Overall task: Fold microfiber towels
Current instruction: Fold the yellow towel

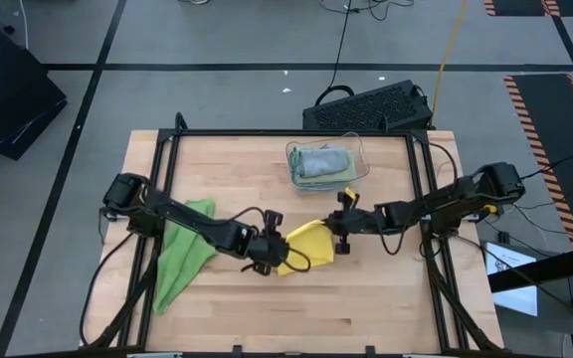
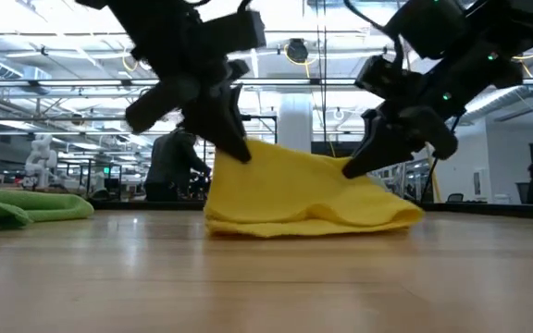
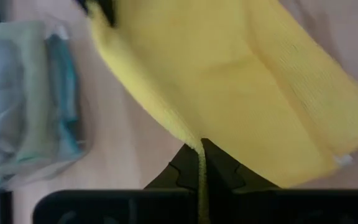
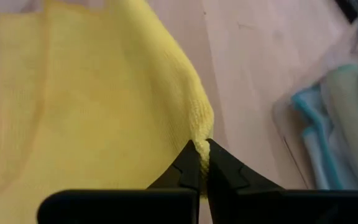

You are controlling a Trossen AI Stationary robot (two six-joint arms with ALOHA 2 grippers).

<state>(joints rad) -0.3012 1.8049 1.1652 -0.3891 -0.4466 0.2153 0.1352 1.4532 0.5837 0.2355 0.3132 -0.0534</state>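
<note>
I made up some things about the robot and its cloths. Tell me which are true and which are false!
1. Both grippers pinch the yellow towel. True: the left gripper and the right gripper are each shut on an edge of it.
2. The yellow towel lies flat on the table. False: two edges are lifted, and the rest sags onto the wood.
3. A bright green towel lies under the left arm. True.
4. The clear bin is empty. False: folded cloths sit in it.
5. The bright green towel is in the bin. False: it is on the table.
</note>
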